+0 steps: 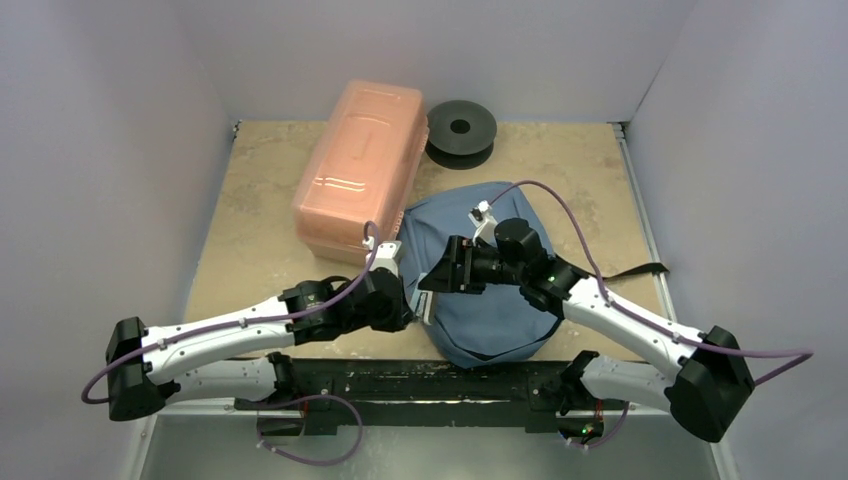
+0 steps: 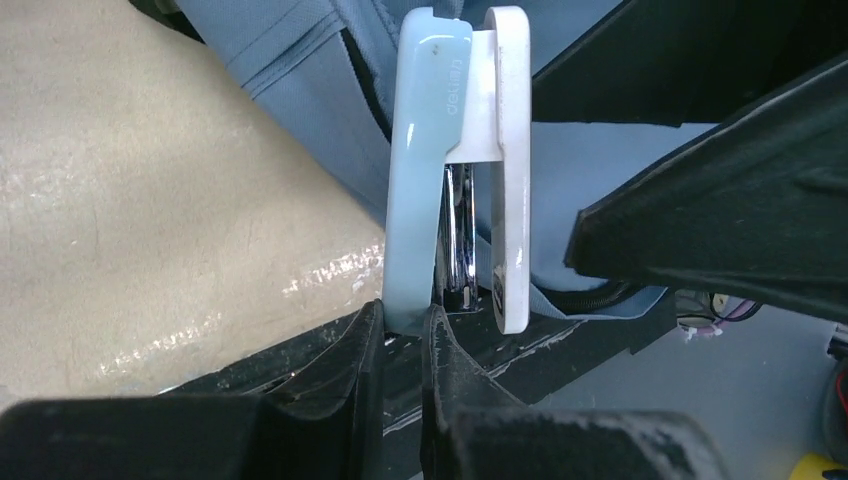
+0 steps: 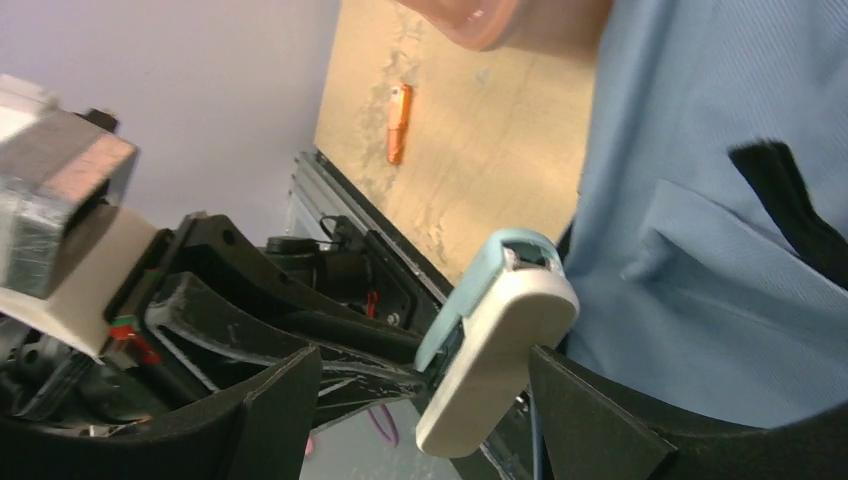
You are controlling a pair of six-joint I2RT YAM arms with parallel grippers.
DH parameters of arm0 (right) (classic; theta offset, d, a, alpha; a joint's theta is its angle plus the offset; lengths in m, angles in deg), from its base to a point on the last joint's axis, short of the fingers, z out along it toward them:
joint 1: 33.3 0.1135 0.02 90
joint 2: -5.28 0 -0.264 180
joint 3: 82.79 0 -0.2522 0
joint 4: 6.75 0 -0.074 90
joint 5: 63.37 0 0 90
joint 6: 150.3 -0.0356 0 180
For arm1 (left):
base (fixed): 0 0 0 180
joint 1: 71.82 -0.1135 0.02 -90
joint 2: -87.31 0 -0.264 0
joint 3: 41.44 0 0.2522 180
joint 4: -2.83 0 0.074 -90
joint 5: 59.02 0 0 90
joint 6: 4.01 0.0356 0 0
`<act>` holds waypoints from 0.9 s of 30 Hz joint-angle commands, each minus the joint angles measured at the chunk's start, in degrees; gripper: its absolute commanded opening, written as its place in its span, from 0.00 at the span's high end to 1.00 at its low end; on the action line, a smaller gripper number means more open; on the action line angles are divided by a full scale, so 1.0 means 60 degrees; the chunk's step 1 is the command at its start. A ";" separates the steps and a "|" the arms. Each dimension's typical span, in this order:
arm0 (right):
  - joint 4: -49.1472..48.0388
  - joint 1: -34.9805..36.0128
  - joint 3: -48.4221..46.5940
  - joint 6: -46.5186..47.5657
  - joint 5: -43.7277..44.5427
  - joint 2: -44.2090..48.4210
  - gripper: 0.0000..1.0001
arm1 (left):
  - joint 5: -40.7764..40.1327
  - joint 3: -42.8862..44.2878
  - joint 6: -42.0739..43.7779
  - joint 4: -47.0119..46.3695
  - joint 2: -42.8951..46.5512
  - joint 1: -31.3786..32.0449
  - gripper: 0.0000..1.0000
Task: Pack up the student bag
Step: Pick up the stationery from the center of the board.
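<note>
We located the bag (image 1: 490,275) on the table (image 1: 250,200), at its near edge. The box (image 1: 360,165) lay behind it to the left, just beside it. The reel (image 1: 461,128) lay right of the box, at the back. The stapler (image 2: 420,180) stood at the bag's left, in the left gripper (image 2: 405,325).

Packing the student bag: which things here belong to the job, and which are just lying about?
Job: student bag; stapler, clamped in left pincer; right pincer, open by the stapler.
Lying about: pink box; black spool; small orange item.
</note>
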 commanded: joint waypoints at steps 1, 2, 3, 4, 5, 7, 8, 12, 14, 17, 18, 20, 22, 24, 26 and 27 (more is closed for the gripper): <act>0.0983 0.0044 0.0252 -0.0074 0.1063 0.0606 0.21 | -0.0442 0.0822 0.0726 -0.0852 -0.0203 0.0141 1.00; 0.1039 0.0044 0.0347 -0.0066 0.1055 0.0765 0.21 | -0.0443 0.0874 0.0812 -0.0842 -0.0208 0.0145 1.00; 0.1015 0.0037 0.0471 -0.0163 0.1062 0.0913 0.20 | -0.0443 0.0911 0.0879 -0.0840 -0.0201 0.0145 1.00; 0.1007 0.0036 0.0568 -0.0290 0.1092 0.0994 0.21 | -0.0438 0.0918 0.0928 -0.0860 -0.0169 0.0145 1.00; 0.1029 0.0018 0.0626 -0.0354 0.1053 0.1050 0.21 | -0.0443 0.0907 0.0956 -0.0866 -0.0141 0.0145 1.00; 0.0878 0.0021 0.0769 -0.0449 0.0800 0.1062 0.20 | -0.0426 0.0940 0.1062 -0.0890 -0.0107 0.0145 1.00; 0.0709 0.0010 0.0818 -0.0559 0.0651 0.1044 0.21 | -0.0384 0.0987 0.1161 -0.0903 -0.0126 0.0145 1.00; 0.0049 0.0021 0.0907 -0.0941 0.0210 0.1035 0.26 | -0.0137 0.1295 0.1502 -0.0981 -0.0346 0.0145 1.00; -0.0138 0.0005 0.1001 -0.1142 0.0153 0.1139 0.40 | -0.0044 0.1368 0.1676 -0.1115 -0.0396 0.0145 1.00; -0.0078 -0.0067 0.1113 -0.1199 0.0404 0.1513 0.77 | 0.0274 0.1544 0.1986 -0.1309 -0.0528 0.0138 1.00; -0.0066 -0.0145 0.1158 -0.1206 0.0482 0.1746 0.99 | 0.0412 0.1685 0.2209 -0.1378 -0.0633 0.0120 1.00; 0.0402 -0.0401 0.1064 -0.1019 0.0983 0.2335 1.00 | 0.0581 0.2260 0.2525 -0.0840 -0.0922 -0.0093 0.69; 0.1819 -0.0715 0.0613 -0.0517 0.2569 0.3157 1.00 | 0.1367 0.2687 0.2894 -0.0515 -0.1137 -0.0772 0.44; 0.3282 -0.1058 0.0109 -0.0046 0.4315 0.3762 1.00 | 0.1981 0.2916 0.3501 -0.0945 -0.1307 -0.1412 0.33; 0.4213 -0.1583 -0.0182 0.0433 0.5286 0.3992 1.00 | 0.1868 0.3508 0.4535 -0.1240 -0.1841 -0.1631 0.30; 0.4537 -0.1838 -0.0282 0.0637 0.5562 0.3964 1.00 | 0.1708 0.4025 0.5127 -0.1218 -0.2299 -0.1654 0.29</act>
